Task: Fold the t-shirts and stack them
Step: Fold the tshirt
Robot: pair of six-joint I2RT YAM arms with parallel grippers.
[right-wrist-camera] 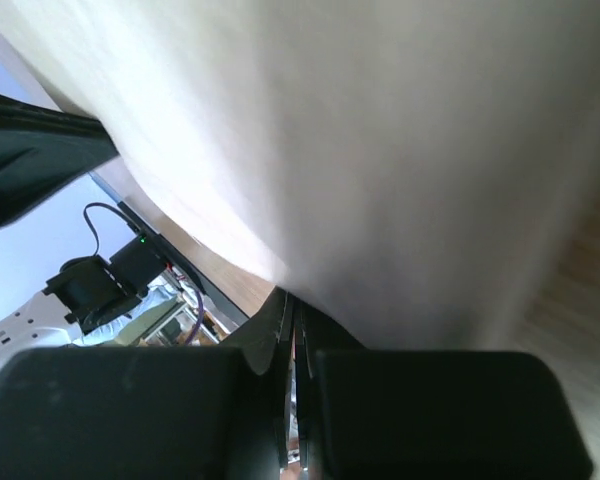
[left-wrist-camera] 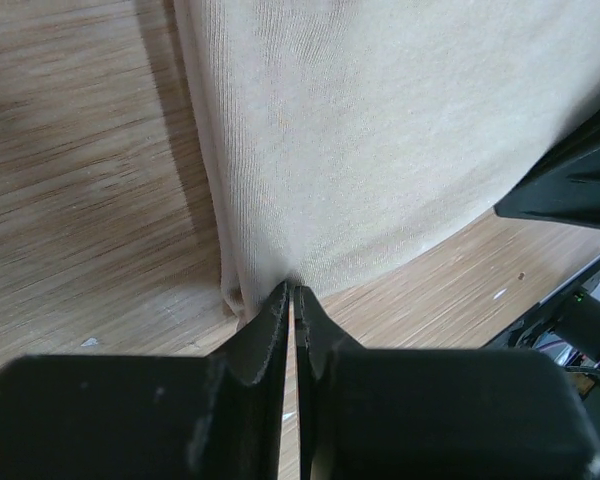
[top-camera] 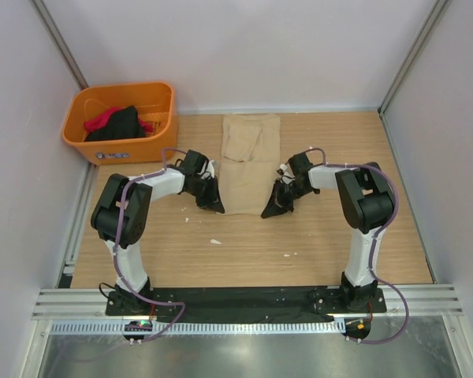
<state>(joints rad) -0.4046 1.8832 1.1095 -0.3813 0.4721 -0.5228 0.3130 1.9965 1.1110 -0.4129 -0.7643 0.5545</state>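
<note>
The tan t-shirt (top-camera: 248, 161) lies on the wooden table (top-camera: 244, 252) as a long, narrow folded strip. It runs from the far edge toward the middle, between the two arms.

The left gripper (top-camera: 215, 206) sits at the near left corner of the strip. In the left wrist view its fingers are pressed together with only a thin slit between them, and the tips of the left gripper (left-wrist-camera: 293, 292) pinch the near hem of the tan t-shirt (left-wrist-camera: 380, 130) just beside its left folded edge.

The right gripper (top-camera: 270, 211) sits at the near right corner. In the right wrist view the right gripper (right-wrist-camera: 292, 300) is likewise closed, clamped on the cloth edge. The tan t-shirt (right-wrist-camera: 380, 150) rises from the tips and fills most of that view.

An orange basket (top-camera: 77, 142) stands at the far left corner of the table, well apart from the strip. It holds a black t-shirt (top-camera: 120, 124) and a red t-shirt (top-camera: 102, 120), bunched together.
</note>
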